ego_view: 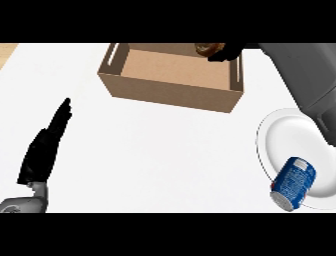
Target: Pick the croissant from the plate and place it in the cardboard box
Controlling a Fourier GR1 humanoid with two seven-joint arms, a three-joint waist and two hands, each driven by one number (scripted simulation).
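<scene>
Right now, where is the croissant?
In the head view the croissant is at the top, right of centre, held in the right hand above the far edge of the cardboard box, no longer on the plate.

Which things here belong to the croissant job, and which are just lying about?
Job: croissant, held by right hand over cardboard box; white plate.
Lying about: blue can on its side on the plate; left hand, open, resting.

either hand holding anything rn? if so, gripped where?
The right hand holds the croissant over the far rim of the cardboard box, fingers curled round its right end. The left hand is open and holds nothing.
</scene>
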